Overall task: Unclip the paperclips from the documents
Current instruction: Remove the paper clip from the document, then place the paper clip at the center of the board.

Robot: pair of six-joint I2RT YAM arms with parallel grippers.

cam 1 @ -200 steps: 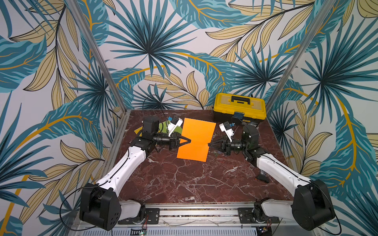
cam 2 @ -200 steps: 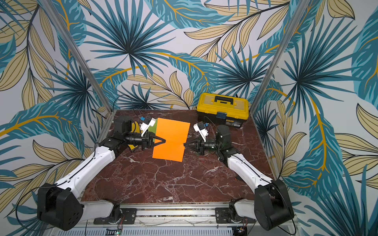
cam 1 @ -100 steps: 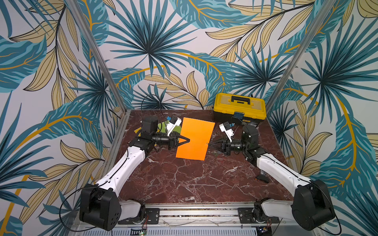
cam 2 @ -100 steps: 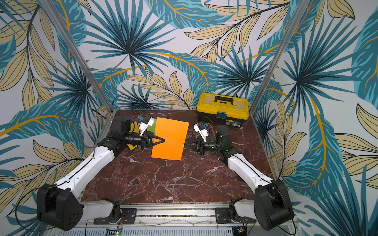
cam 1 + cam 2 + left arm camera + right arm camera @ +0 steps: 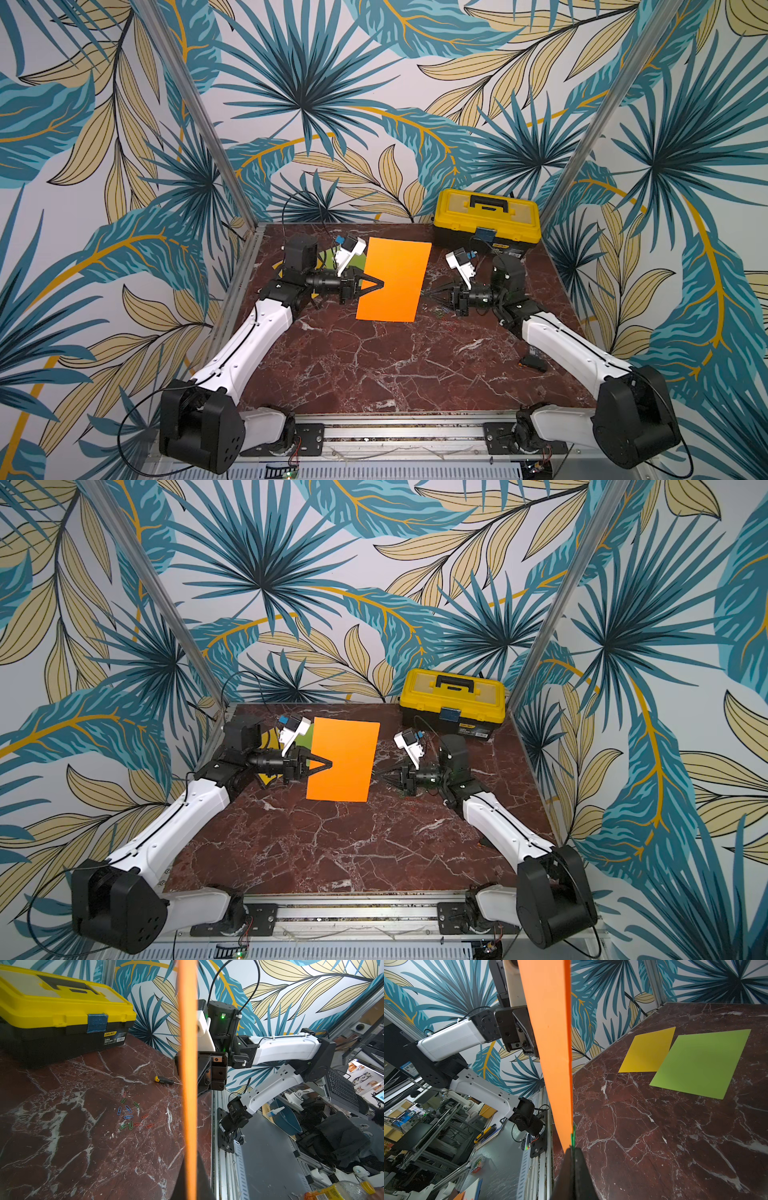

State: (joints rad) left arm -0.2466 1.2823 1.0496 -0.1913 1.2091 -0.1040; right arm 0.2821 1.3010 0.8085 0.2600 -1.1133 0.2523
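Note:
The orange document (image 5: 392,282) (image 5: 343,762) hangs upright above the table, edge-on in the left wrist view (image 5: 188,1064). My left gripper (image 5: 381,285) (image 5: 190,1159) is shut on its left edge. At the opposite edge, my right gripper (image 5: 427,294) (image 5: 572,1150) is shut on a green paperclip (image 5: 572,1136) that lies along the sheet's edge. Several loose coloured paperclips (image 5: 129,1113) lie on the marble below. The lime green document (image 5: 699,1064) and the golden yellow document (image 5: 648,1051) lie flat and overlapping at the back left, behind the left arm.
A yellow-and-black toolbox (image 5: 486,220) (image 5: 52,1012) stands at the back right corner. A small screwdriver (image 5: 164,1080) lies near the loose clips. A small black-and-orange object (image 5: 532,363) sits by the right arm. Metal frame posts and the front rail bound the marble table (image 5: 374,365).
The orange document has shifted slightly left with the left gripper. The right gripper has stayed nearly in place at the sheet's right edge.

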